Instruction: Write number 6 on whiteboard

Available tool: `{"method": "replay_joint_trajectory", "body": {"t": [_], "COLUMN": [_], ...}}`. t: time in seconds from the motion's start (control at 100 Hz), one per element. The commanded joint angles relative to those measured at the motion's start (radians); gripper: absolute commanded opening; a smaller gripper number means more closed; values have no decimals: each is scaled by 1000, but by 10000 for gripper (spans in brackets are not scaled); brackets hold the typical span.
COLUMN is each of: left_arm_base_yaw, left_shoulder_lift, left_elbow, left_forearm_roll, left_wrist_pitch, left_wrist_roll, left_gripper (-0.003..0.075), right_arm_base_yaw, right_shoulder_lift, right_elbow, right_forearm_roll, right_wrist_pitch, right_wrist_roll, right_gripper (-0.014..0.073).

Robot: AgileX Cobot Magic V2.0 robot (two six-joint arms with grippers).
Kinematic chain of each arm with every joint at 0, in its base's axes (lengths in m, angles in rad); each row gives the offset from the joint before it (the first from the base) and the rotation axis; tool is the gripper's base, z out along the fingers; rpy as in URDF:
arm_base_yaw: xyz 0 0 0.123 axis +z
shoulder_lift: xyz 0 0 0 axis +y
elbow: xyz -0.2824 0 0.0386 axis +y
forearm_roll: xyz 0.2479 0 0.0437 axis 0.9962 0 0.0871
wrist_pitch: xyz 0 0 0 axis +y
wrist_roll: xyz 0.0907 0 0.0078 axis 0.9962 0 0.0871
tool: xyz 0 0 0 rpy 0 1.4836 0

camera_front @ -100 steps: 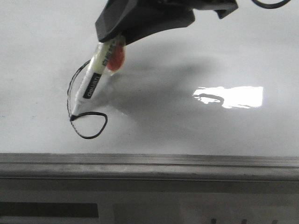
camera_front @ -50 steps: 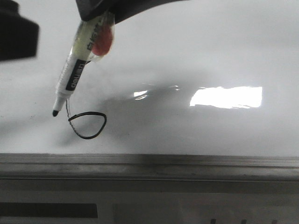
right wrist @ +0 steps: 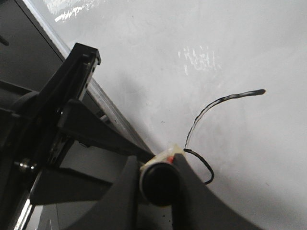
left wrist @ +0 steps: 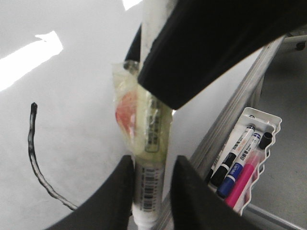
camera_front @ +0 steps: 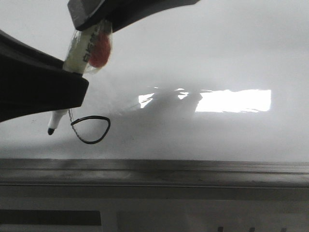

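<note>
Inspecting the thin black hand-drawn number 6 [camera_front: 91,129] first: it lies on the large glossy white-grey whiteboard [camera_front: 217,48]. Its small closed loop sits near the grey metal edge rail [camera_front: 193,169], and its long curved stroke runs up from the loop, away from that rail.

The white-barrelled whiteboard marker with a clear yellowish wrapping and a red patch [camera_front: 79,53] stands tilted just beside the 6. Its dark tip is close to the left of the loop in the front view. I cannot tell whether the tip touches the board.

My right gripper [right wrist: 158,184] is clenched on the marker's black rear end, which sits between its two fingers above the 6.

My left gripper [left wrist: 151,191] has a finger close on each side of the marker barrel, lower down and nearer the 6. I cannot tell whether those fingers press the barrel or only flank it. From the front, this arm hides the middle of the marker.

A bright rectangular glare [camera_front: 231,100] lies on the board to the right of the 6.

A white plastic tray [left wrist: 268,124] hangs beyond the rail, off the board and away from the 6. It holds black, blue and pink markers.
</note>
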Motion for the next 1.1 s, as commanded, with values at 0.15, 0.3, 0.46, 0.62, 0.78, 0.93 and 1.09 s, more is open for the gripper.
{"method": "replay_joint_trajectory", "body": {"t": [0.15, 0.3, 0.46, 0.62, 0.78, 0.93, 1.09], "left_arm_base_yaw": [4, 4, 44, 133, 209, 223, 223], "left_shoulder_lift": [-4, -4, -4, -4, -2, 2, 2], "left_elbow": [-32, -32, -35, -35, -35, -35, -35], "left_forearm_roll": [-38, -275, -543, -680, -711, -711, -707], "left_wrist_pitch": [-62, -58, 14, 63, 128, 133, 116], "left_wrist_roll": [-9, -9, -9, -9, -9, -9, -2], "left_gripper": [-20, -20, -20, -20, -20, -18, 190], "right_arm_base_yaw": [2, 2, 2, 2, 2, 2, 2], "right_shoulder_lift": [-27, -27, -27, -27, -27, -27, -27], "right_elbow": [-29, -29, -29, -29, -29, -29, -29], "right_forearm_roll": [-4, -4, -4, -4, -4, -4, -4], "right_wrist_pitch": [-43, -44, -22, -11, -11, -11, -11], "right_wrist_roll": [-11, -11, -11, -11, -11, -11, -11], "right_gripper": [161, 513, 455, 417, 417, 417, 417]}}
